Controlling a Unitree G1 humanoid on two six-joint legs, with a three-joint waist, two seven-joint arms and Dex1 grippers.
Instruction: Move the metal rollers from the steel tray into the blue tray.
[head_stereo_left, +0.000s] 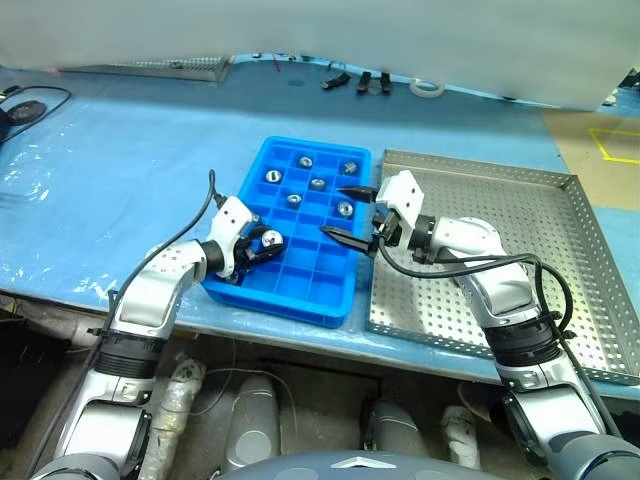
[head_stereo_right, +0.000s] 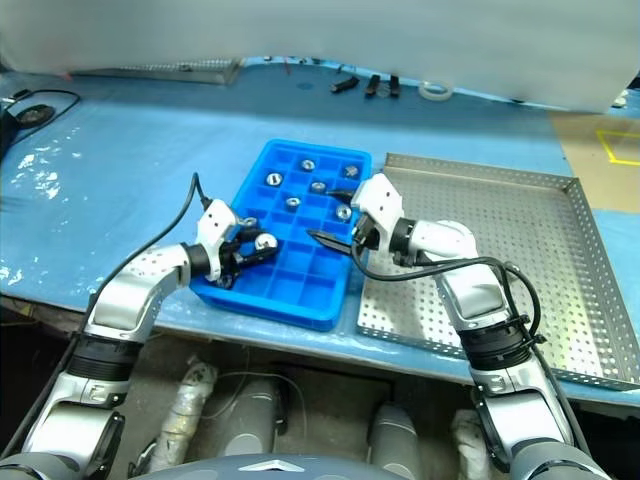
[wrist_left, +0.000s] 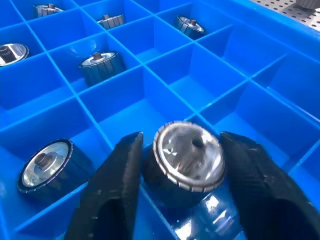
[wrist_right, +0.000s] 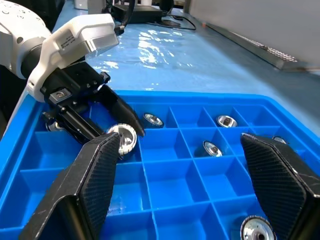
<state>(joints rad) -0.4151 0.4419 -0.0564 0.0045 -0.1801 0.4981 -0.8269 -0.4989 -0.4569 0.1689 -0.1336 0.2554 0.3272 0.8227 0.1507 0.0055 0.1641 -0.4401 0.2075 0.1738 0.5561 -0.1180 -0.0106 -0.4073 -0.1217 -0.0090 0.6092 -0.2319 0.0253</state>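
Left eye view takes in the steel tray (head_stereo_left: 560, 260) with no roller visible on its bare floor, then the blue tray (head_stereo_left: 262, 165) beside it, several of its compartments already holding metal rollers (head_stereo_left: 306, 161). Over the blue tray's near left corner the left gripper (head_stereo_left: 262, 245) has a roller (wrist_left: 187, 157) between loosening fingers (wrist_left: 112, 195), so I judge this the drop-off step. The right gripper (head_stereo_left: 348, 212) hovers over the blue tray with jaws wide apart and empty; next, the left must spread fully and lift away.
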